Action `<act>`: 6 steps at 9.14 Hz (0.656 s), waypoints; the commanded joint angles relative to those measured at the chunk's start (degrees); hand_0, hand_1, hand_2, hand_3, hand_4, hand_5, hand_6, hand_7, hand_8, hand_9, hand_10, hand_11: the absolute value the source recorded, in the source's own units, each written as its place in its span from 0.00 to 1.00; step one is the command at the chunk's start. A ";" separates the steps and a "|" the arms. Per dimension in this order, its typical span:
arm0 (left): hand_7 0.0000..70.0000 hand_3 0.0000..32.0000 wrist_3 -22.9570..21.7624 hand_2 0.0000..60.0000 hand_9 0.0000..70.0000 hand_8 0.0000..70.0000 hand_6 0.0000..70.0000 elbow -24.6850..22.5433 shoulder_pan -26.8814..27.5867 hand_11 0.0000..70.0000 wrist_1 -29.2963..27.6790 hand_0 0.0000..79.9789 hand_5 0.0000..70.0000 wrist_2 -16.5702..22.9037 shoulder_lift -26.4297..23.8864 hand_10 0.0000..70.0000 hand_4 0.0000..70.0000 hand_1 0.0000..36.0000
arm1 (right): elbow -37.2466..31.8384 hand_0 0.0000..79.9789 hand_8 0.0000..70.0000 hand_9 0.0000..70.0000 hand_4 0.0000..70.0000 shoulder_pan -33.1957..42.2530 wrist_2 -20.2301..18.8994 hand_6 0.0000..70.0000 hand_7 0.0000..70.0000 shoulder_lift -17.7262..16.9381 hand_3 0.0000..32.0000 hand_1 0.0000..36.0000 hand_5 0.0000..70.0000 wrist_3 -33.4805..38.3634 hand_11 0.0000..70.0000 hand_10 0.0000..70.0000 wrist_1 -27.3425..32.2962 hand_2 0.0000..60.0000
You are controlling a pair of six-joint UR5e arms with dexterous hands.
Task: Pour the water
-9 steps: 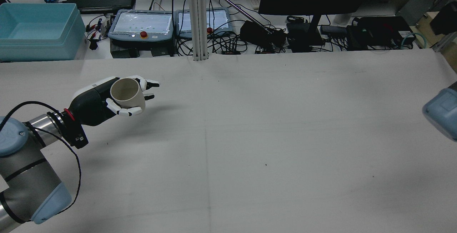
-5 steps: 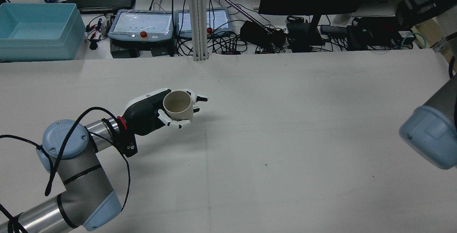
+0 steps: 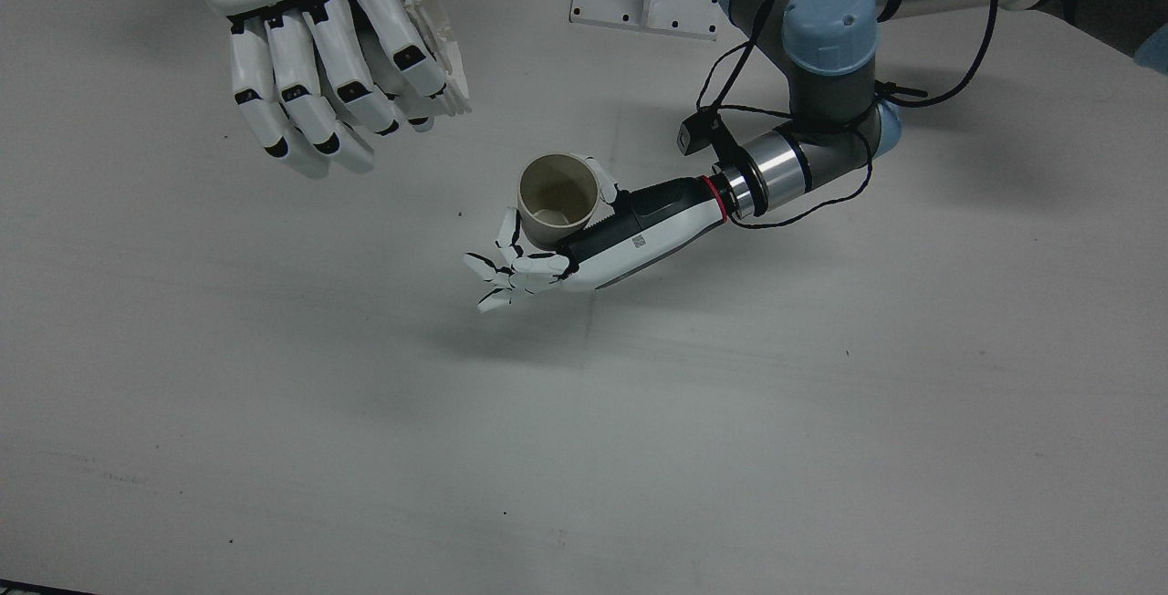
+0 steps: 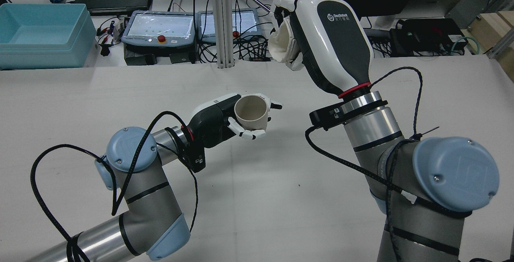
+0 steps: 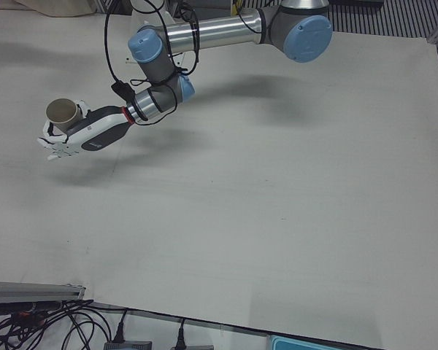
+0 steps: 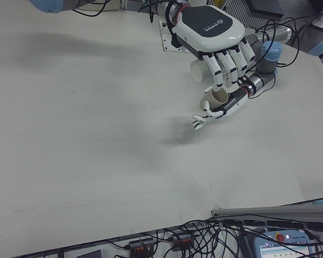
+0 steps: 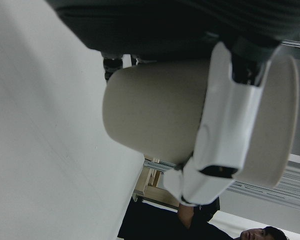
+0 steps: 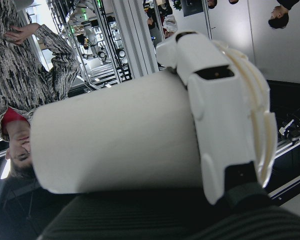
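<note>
Your left hand (image 4: pixel 225 119) held the beige cup (image 4: pixel 251 112) above the white table (image 4: pixel 281 197), near the middle, fingers (image 3: pixel 511 271) curled round its lower wall and some fingertips sticking out past it. The cup stood roughly upright, mouth up, tilted slightly. From the front view, its inside (image 3: pixel 555 190) looked empty, though the bottom was dim. The cup was clear of the table surface; its shadow lay on the cloth below.

Further from the robot's base and higher, your right hand (image 4: pixel 321 37) was raised over the table, just to the right of the left hand in the rear view. It was closed round a white cup (image 4: pixel 281 45), fingers (image 8: pixel 225 110) wrapped across its wall. That cup lay tipped well over on its side, mouth towards the beige cup's side. Contents: could not tell.

Beyond the table's far edge sat two teach pendants (image 4: pixel 160 29), a light blue bin (image 4: pixel 40 33), and tangled cables (image 4: pixel 257 49).
</note>
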 commanded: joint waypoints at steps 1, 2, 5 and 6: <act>0.38 0.00 -1.26 1.00 0.09 0.08 0.25 -1.09 -0.36 0.18 0.06 1.00 1.00 -0.26 0.14 0.09 0.89 1.00 | 1.82 1.00 0.43 0.59 0.45 -1.01 2.94 0.59 0.79 -1.81 0.00 1.00 1.00 -3.30 0.64 0.40 1.84 0.83; 0.38 0.00 -1.44 1.00 0.09 0.08 0.25 -1.18 -1.06 0.18 -1.16 1.00 1.00 -0.17 1.10 0.09 0.89 1.00 | 10.29 1.00 0.43 0.59 0.44 1.08 4.87 0.59 0.78 -5.39 0.00 1.00 1.00 -3.13 0.64 0.40 1.93 0.80; 0.38 0.00 -3.20 1.00 0.09 0.07 0.25 -1.53 -4.57 0.18 -7.29 1.00 1.00 0.09 10.56 0.09 0.89 1.00 | 32.74 1.00 0.44 0.60 0.44 10.56 7.44 0.61 0.78 -18.56 0.00 1.00 1.00 3.67 0.72 0.46 2.28 0.86; 0.38 0.00 -3.20 1.00 0.09 0.07 0.24 -1.62 -7.19 0.18 -10.37 1.00 1.00 0.36 14.78 0.09 0.88 1.00 | 32.70 1.00 0.44 0.61 0.41 14.16 6.48 0.62 0.79 -25.22 0.00 1.00 1.00 23.13 0.77 0.50 0.37 0.92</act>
